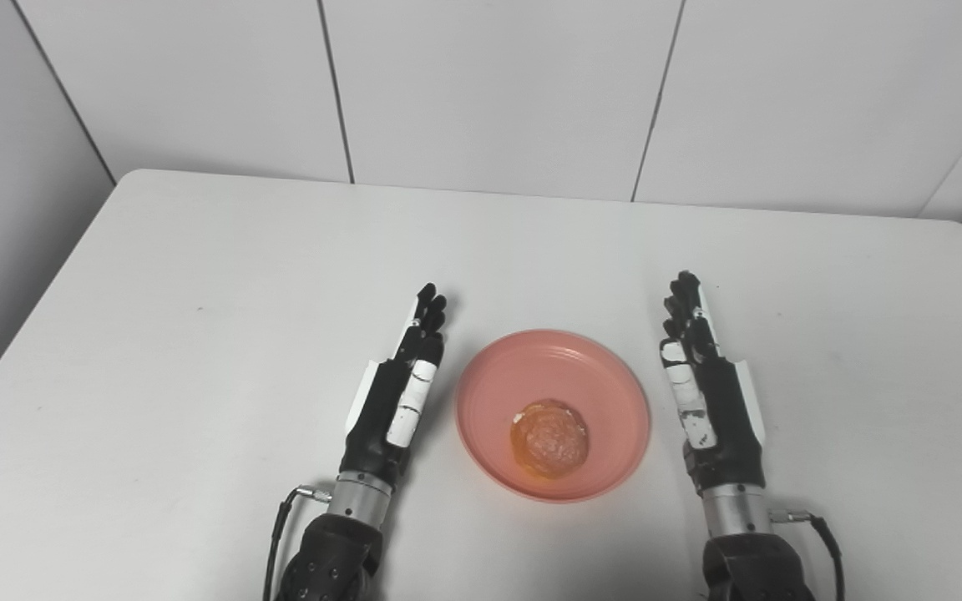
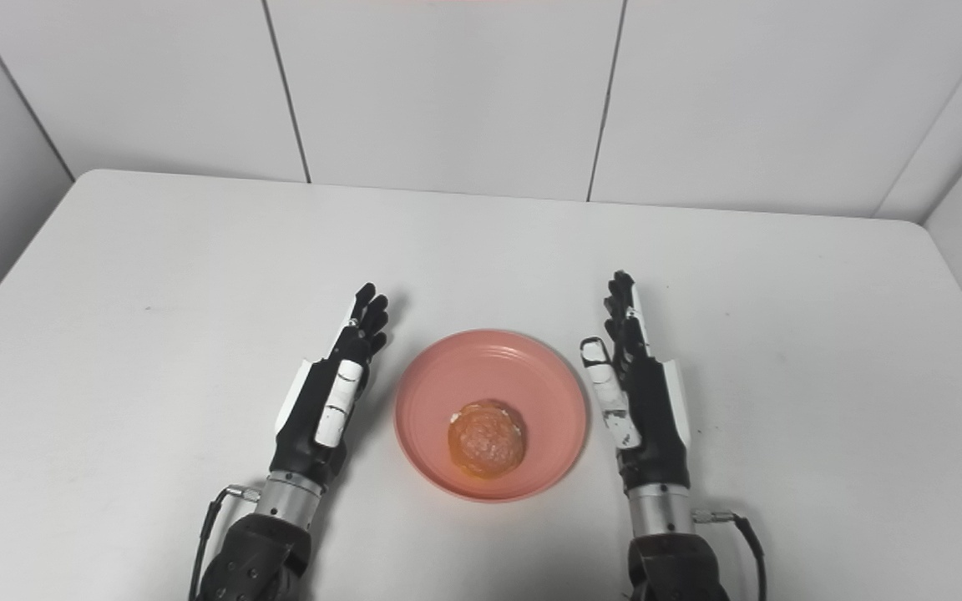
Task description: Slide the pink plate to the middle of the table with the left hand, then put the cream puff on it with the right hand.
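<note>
The pink plate (image 1: pixel 554 380) sits on the white table (image 1: pixel 197 334) near the front middle. A golden-brown cream puff (image 1: pixel 549 438) lies inside it, toward the near rim. My left hand (image 1: pixel 400 392) rests just left of the plate, fingers stretched forward, holding nothing. On the plate's right side my right hand (image 1: pixel 702 388) stands the same way, fingers straight and empty. Neither hand touches the plate in either eye view.
White wall panels (image 1: pixel 489 83) rise behind the table's far edge. The table's left and right edges run diagonally toward me. A thin cable (image 1: pixel 823 534) loops off the right wrist and another off the left wrist (image 1: pixel 281 517).
</note>
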You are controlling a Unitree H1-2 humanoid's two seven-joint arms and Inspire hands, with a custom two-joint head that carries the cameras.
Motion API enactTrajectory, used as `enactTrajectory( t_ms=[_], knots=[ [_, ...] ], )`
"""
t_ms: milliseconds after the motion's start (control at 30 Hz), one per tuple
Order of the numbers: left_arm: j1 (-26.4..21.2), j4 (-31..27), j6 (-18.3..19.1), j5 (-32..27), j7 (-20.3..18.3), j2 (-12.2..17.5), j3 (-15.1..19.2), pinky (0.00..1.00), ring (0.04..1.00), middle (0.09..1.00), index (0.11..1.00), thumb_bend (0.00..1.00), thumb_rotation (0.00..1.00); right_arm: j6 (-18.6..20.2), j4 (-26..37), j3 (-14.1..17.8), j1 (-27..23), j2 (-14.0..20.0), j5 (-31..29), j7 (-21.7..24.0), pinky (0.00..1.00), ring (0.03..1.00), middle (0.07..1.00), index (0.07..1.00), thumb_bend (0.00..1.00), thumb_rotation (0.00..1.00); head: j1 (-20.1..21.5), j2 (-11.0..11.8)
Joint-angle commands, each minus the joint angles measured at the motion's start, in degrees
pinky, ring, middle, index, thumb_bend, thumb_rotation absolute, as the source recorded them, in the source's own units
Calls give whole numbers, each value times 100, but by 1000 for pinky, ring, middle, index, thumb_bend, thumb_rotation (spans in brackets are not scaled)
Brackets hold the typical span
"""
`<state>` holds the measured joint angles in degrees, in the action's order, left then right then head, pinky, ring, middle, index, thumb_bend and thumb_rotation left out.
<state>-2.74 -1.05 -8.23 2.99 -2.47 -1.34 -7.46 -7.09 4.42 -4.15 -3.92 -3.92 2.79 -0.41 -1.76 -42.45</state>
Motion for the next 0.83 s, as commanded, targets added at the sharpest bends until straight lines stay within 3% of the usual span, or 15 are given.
enactTrajectory(
  t_ms=[0,33,233,367,567,800],
  knots=[
    [-30,-39,-124,75,67,-125,-30,1000,1000,1000,1000,655,978,-61,126,6,-84,-30,-128,58,1000,999,1000,989,619,897,-3,-5],
    [-33,-44,-113,48,61,-133,-26,1000,1000,1000,1000,659,958,-68,90,2,-93,-33,-101,33,1000,989,999,976,622,888,246,-15],
    [-88,123,-204,47,88,-71,56,1000,1000,1000,1000,669,973,129,-21,-185,-59,70,231,92,1000,999,1000,997,662,948,521,30],
    [-69,85,-60,125,92,-39,46,1000,1000,1000,1000,698,983,154,-81,-195,-32,58,202,58,1000,1000,1000,1000,659,951,537,15],
    [58,-90,50,174,118,-55,44,1000,1000,1000,1000,749,986,94,-29,98,-39,-68,-14,-122,1000,998,1000,979,658,884,606,85],
    [184,-287,123,280,107,-51,-18,999,1000,1000,1000,758,996,219,249,40,173,-33,20,-93,1000,985,996,990,638,873,511,138]
  ],
)
